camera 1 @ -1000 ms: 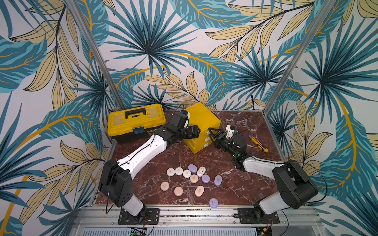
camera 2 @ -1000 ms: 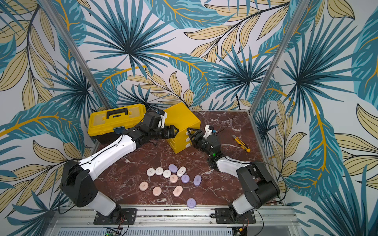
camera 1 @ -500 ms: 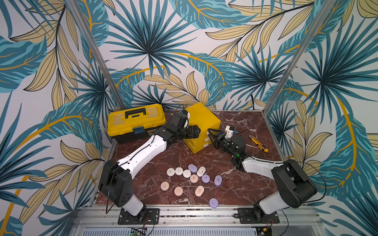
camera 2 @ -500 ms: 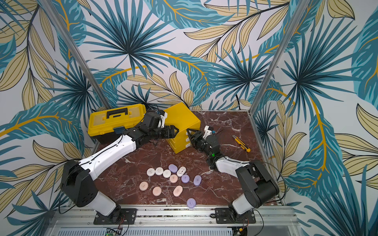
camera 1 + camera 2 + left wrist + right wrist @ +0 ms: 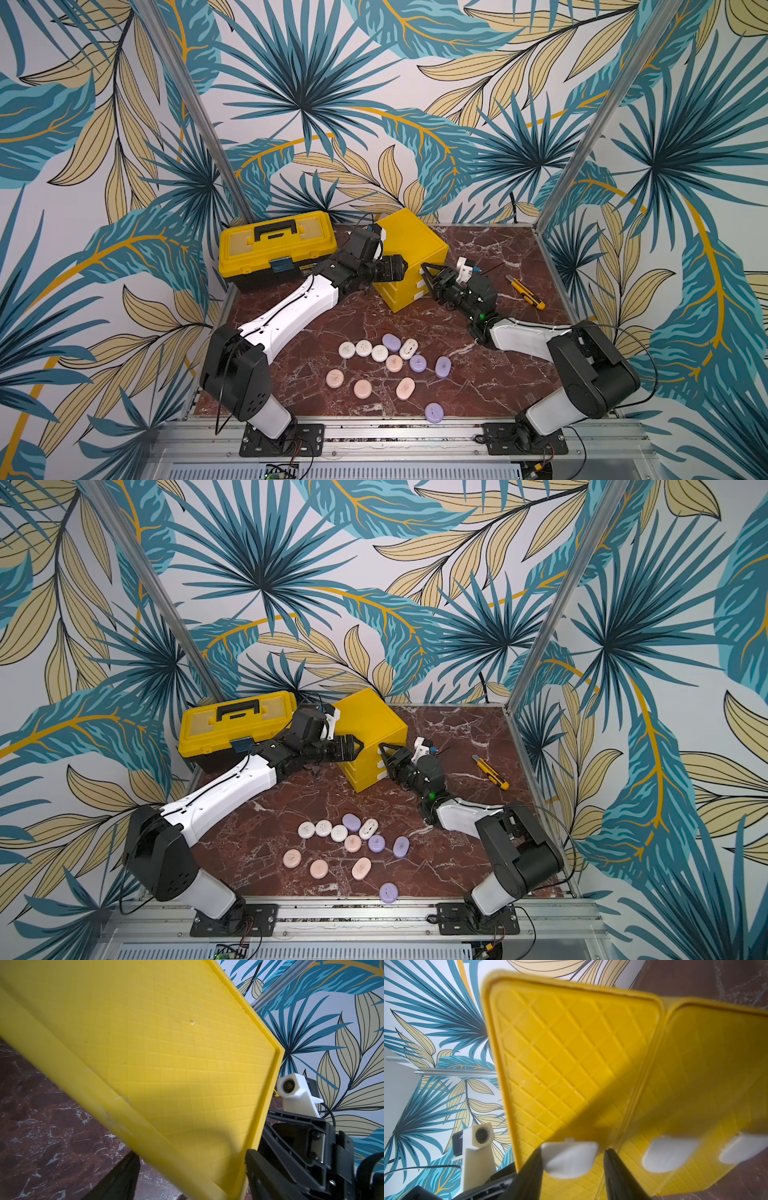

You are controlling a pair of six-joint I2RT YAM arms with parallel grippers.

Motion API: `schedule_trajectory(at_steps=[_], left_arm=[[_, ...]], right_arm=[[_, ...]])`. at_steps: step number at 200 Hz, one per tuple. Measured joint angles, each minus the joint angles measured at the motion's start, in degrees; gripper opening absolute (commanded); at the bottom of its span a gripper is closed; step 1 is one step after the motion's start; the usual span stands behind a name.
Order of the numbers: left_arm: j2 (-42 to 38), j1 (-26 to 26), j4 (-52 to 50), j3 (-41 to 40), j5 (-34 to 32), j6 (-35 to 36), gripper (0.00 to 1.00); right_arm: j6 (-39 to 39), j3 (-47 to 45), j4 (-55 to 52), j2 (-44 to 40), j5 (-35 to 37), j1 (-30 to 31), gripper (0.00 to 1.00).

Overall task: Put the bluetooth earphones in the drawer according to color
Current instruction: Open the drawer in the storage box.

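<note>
Twelve smooth, pebble-shaped earphone cases (image 5: 394, 363) in white, lilac and pale pink lie loose on the red-brown veined marble worktop (image 5: 478, 386), towards its front edge, with one lilac case apart from the cluster. Behind them stands the yellow plastic drawer chest (image 5: 415, 241), a cube with grid-embossed walls. The right tool (image 5: 573, 1150) has its black fingers (image 5: 529, 1167) apart around the top drawer's rounded white tab (image 5: 569, 1159); one finger touches the tab, the other is just beside it. The left tool (image 5: 400, 267) straddles the chest's upper front corner, spread wide; whether it squeezes cannot be told. A yellow toolbox (image 5: 274, 245) sits beside the chest, and a utility knife (image 5: 527, 293) lies near the right wall
</note>
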Motion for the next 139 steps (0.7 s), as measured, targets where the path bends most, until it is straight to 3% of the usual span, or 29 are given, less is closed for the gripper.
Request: schedule_trajectory(at_steps=[139], left_arm=[[0.0, 0.2, 0.3, -0.1, 0.2, 0.0, 0.84]], right_arm=[[0.2, 0.7, -0.7, 0.0, 0.1, 0.1, 0.34]])
